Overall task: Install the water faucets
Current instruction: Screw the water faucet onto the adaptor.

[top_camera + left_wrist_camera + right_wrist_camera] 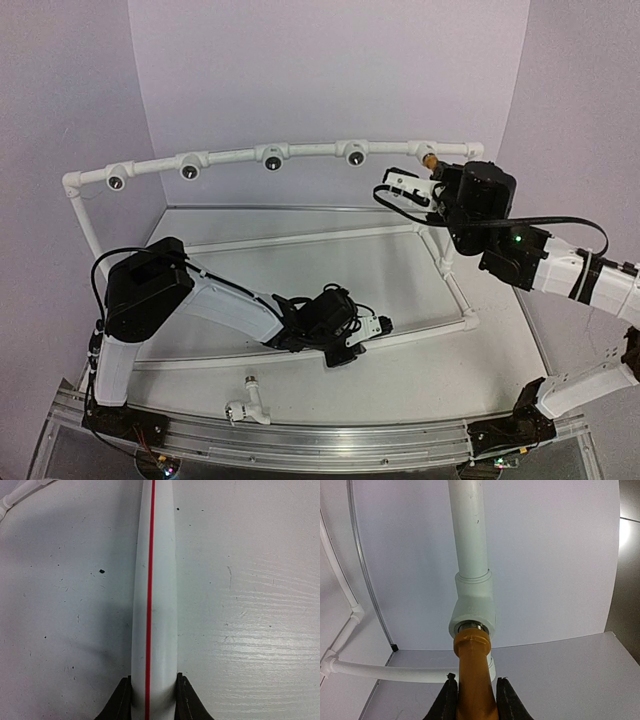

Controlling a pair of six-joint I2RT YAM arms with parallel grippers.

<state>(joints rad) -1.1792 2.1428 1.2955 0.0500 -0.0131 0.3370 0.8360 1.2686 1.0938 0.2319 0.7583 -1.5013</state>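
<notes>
The table (330,265) is the biggest thing, and the white pipe frame (235,157) stands on it. The frame has a high bar at the back with round dark holes (272,162), and a low bar lying flat at the front. The left arm (200,295) reaches down to the frame's low front bar. The right arm (560,265) reaches up to the right end of the high bar. The left gripper (152,687) is squeezed tight on the low front bar, which has a thin red line. The right gripper (476,700) is squeezed tight on the yellow-orange faucet (472,662), and the faucet's tip is at the last hole of the high bar. The white faucet (247,403) lies on the table just outside the low front bar, and no gripper touches it
</notes>
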